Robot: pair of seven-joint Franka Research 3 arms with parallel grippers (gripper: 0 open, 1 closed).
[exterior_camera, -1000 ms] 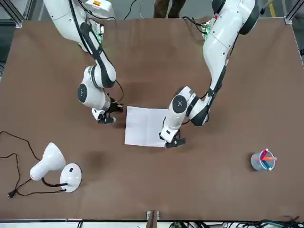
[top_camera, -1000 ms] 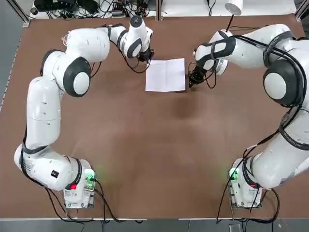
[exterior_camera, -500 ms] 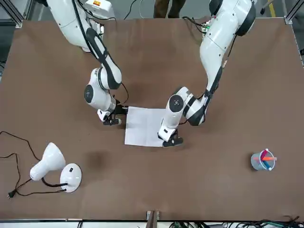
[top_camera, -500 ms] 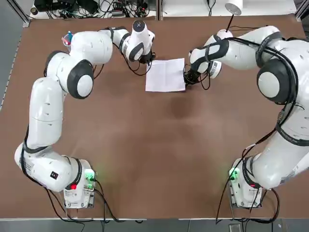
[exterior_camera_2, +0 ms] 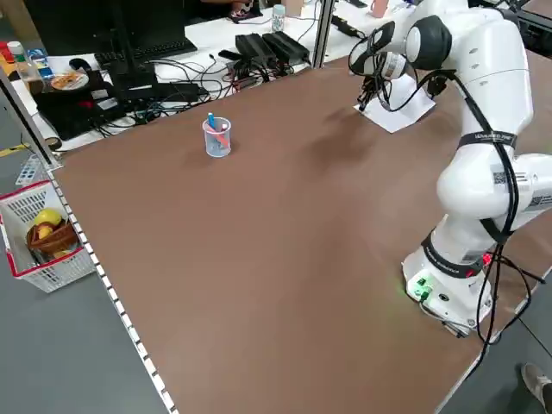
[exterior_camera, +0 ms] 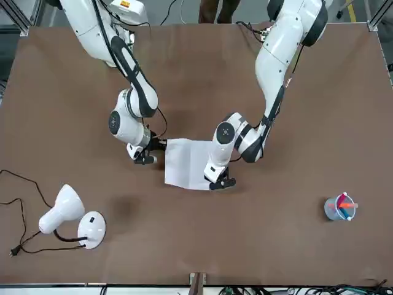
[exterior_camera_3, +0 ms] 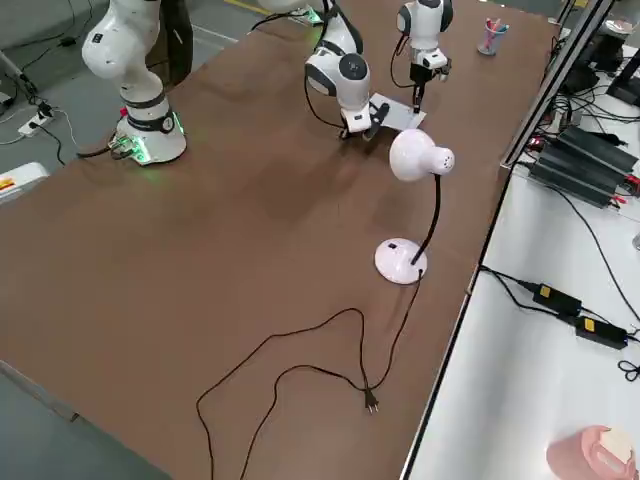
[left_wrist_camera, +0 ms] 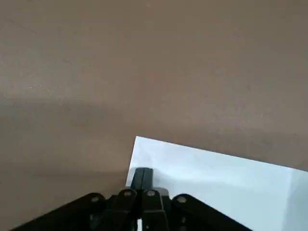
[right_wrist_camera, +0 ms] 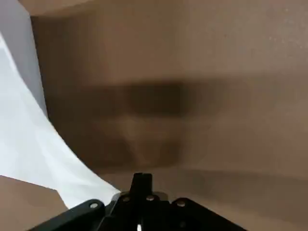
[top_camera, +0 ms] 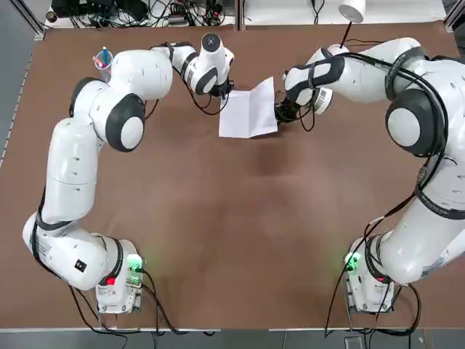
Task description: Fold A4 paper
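White A4 paper (exterior_camera: 187, 165) is spread on the brown table (exterior_camera: 245, 246) between the two pincers, its surface partly raised beside the right pincer (right_wrist_camera: 142, 177). The right pincer's fingers are closed together and clamped on the paper's edge, from which the sheet is seen to bend in a curve. The left pincer (left_wrist_camera: 142, 174) is placed at the opposite side of the sheet, over the area near a corner; its fingers are also together, but whether paper is pinched between them cannot be told. Beyond the right pincer, farther from the robot's bases and toward its right, a white lamp (exterior_camera: 63, 207) with a round base (exterior_camera: 92, 230) is set down. Beyond the left pincer, toward the robot's left, a small cup (exterior_camera: 336, 211) is stood, with coloured pens (exterior_camera: 347, 205) held in it.
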